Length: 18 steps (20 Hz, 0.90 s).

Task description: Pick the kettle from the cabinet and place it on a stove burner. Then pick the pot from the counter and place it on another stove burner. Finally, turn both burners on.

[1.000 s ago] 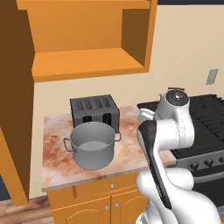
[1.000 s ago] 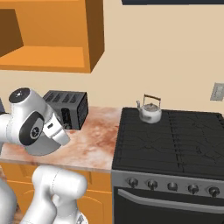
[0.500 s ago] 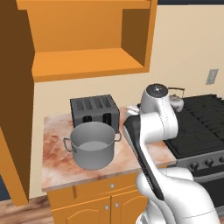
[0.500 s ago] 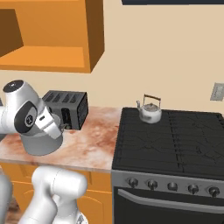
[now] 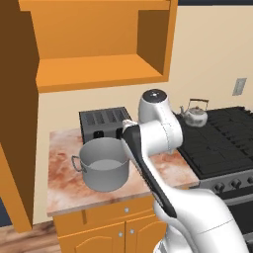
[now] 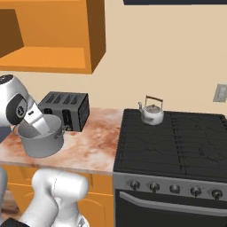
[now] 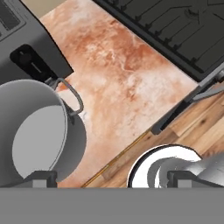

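The steel pot stands on the mottled counter in front of the toaster. In the hand view the pot lies at lower left, one loop handle toward the middle. My gripper hovers above the counter's front edge, just right of the pot, open with nothing between its fingers. From the right base view it hangs over the pot's rim. The silver kettle sits on the back left burner of the stove. The cabinet shelf is bare.
A dark four-slot toaster stands against the wall behind the pot. The stove's knobs run along its front. Bare counter lies between pot and stove. A wall outlet is at the right.
My arm has swung left from beside the stove to the pot. The kettle has stayed on its burner and the pot has not moved. The gripper stays open.
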Available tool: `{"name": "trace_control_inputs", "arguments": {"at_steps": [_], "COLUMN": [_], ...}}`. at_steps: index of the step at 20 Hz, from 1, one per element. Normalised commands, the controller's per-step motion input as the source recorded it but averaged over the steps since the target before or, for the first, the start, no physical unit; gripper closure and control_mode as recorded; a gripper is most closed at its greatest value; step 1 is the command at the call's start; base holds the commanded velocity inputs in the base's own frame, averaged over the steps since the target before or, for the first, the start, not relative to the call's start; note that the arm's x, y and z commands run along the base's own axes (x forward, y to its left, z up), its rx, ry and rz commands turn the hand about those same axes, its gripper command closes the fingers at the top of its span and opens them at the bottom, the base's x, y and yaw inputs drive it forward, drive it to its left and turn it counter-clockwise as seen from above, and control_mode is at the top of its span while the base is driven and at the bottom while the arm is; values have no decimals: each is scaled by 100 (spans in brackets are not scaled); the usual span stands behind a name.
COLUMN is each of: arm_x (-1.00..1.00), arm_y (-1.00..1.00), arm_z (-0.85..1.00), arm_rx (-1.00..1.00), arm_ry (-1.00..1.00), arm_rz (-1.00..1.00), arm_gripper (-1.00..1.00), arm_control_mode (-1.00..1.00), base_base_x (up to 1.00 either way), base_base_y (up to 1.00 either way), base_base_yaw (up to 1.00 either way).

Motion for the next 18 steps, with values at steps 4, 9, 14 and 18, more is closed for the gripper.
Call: {"name": "trace_control_inputs", "arguments": {"at_steps": [4,9,14,18], "arm_x": [0,9,8,6], "arm_y": [45,23,8,0], "arm_z": [-8,-22,-18,-8], "arm_rx": [0,0,0,0], "arm_ry": [0,0,0,0], "arm_rz": [3,0,0,0], "arm_gripper": [-100,-100,-100,-100], "arm_control_mode": [-100,-100,-100,-100], "base_base_x": [0,0,0,0], "base_base_y": [0,0,0,0], "base_base_yaw": [0,0,0,0]}}
